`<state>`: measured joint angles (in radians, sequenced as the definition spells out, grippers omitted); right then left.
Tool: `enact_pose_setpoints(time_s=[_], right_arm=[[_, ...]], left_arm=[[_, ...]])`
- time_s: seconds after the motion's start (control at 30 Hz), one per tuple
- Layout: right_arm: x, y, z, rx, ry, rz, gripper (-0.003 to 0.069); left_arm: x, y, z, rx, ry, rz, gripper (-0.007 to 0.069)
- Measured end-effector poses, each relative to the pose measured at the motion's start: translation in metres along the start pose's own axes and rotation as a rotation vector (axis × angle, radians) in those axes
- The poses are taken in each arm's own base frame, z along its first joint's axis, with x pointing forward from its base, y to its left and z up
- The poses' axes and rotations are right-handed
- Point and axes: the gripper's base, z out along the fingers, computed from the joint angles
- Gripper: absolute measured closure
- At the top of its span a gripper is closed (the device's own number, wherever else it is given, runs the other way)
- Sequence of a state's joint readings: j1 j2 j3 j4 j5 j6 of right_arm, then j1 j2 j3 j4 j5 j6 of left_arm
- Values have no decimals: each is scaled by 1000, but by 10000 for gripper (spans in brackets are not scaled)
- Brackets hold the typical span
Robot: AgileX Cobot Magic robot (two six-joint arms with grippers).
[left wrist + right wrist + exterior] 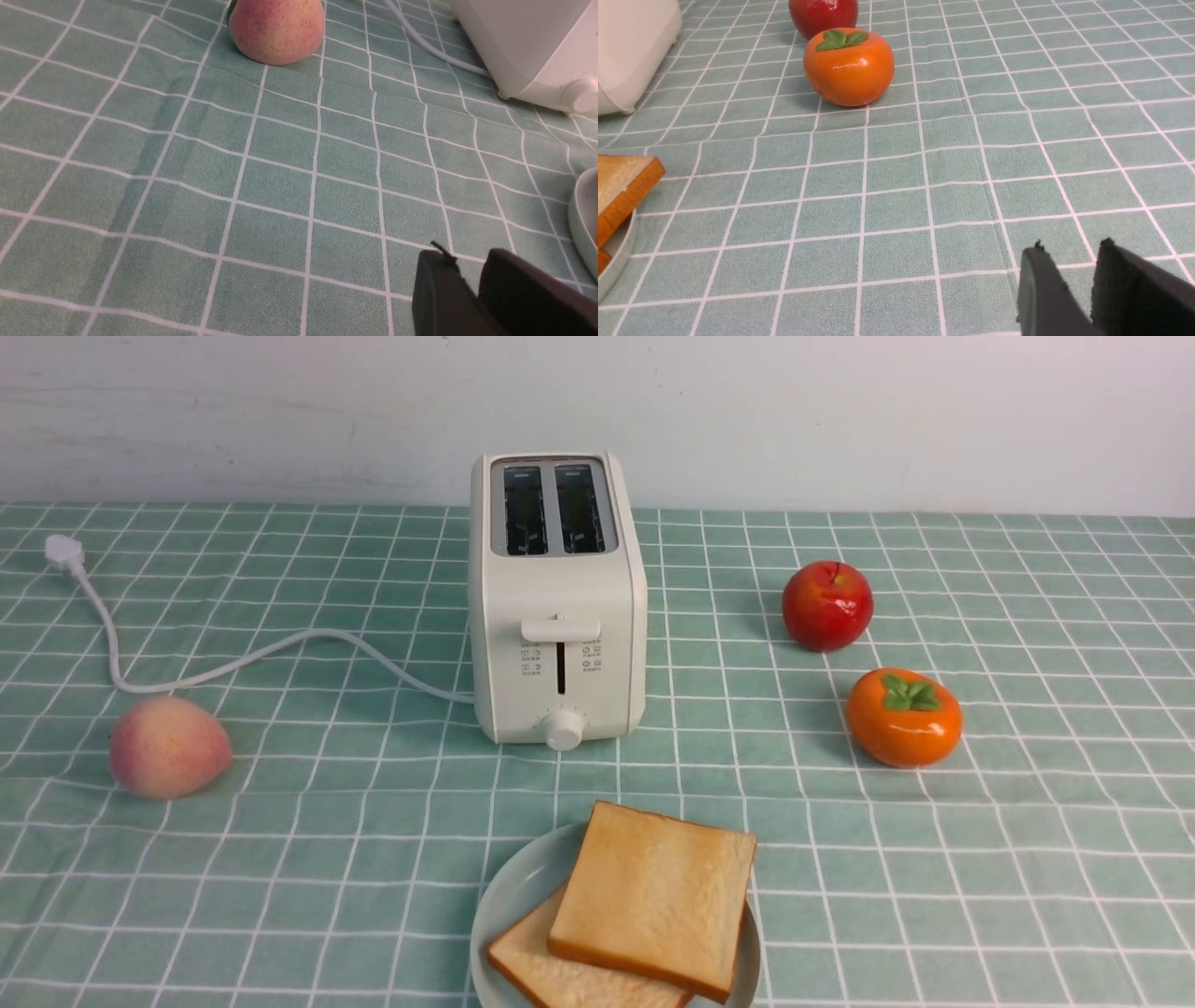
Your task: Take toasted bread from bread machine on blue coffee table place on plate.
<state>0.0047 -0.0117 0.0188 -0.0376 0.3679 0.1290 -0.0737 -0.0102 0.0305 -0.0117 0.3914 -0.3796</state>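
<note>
Two slices of toasted bread lie on the plate (512, 896) at the front middle of the blue coffee table (327, 859). The upper slice (653, 896) overlaps the lower slice (551, 975). Behind them stands the bread machine (557, 616), both of its slots dark and empty. Neither gripper shows in the front view. My left gripper (469, 261) hangs low over bare cloth to the left of the plate rim (581, 214), open with nothing between its fingers. To the right of the plate, my right gripper (1071, 249) is also open and empty, and the toast edge (621, 186) shows there.
A peach (168, 747) lies at the left, near the toaster's white cord (233, 663). A red apple (827, 605) and an orange persimmon (904, 717) sit to the right of the toaster. A white wall closes off the table's far edge.
</note>
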Motion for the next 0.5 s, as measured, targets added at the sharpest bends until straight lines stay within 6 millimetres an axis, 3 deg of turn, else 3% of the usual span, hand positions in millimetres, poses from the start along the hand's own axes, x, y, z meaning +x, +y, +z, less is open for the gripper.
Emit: enact_pose_setpoints(time_s=[0.5], right_arm=[[0,0,0,0,1,0,468]], left_arm=[[0,0,0,0,0,0,479]])
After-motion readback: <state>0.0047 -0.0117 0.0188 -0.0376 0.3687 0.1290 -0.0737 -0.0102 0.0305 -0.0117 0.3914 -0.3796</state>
